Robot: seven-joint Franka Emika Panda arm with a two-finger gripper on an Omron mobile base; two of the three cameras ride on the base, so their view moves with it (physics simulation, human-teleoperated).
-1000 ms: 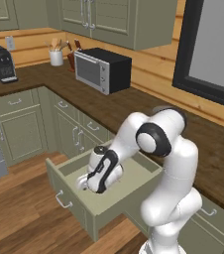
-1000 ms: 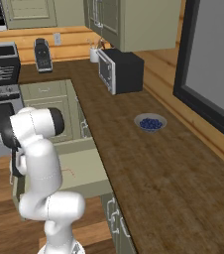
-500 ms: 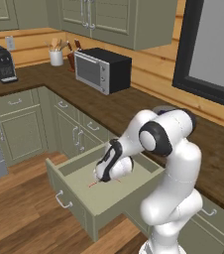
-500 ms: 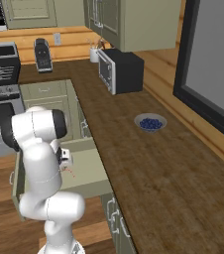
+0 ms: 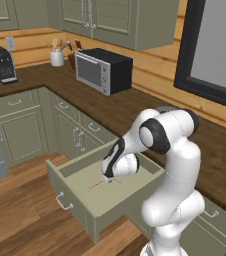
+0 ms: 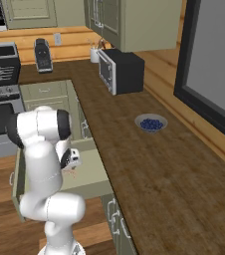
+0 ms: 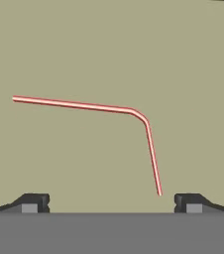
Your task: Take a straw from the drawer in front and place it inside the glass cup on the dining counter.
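arm bent down into the pulled-out drawer (image 5: pixel 80 192), gripper (image 7: pixel 111 202) wide open and empty over the straw (image 7: pixel 134 112)

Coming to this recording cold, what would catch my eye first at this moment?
The white arm bent down into the pulled-out green drawer, its gripper open just above the drawer floor. Next, the thin red straw lying bent on that floor ahead of the fingertips. Behind, a black microwave stands on the dark wood worktop.
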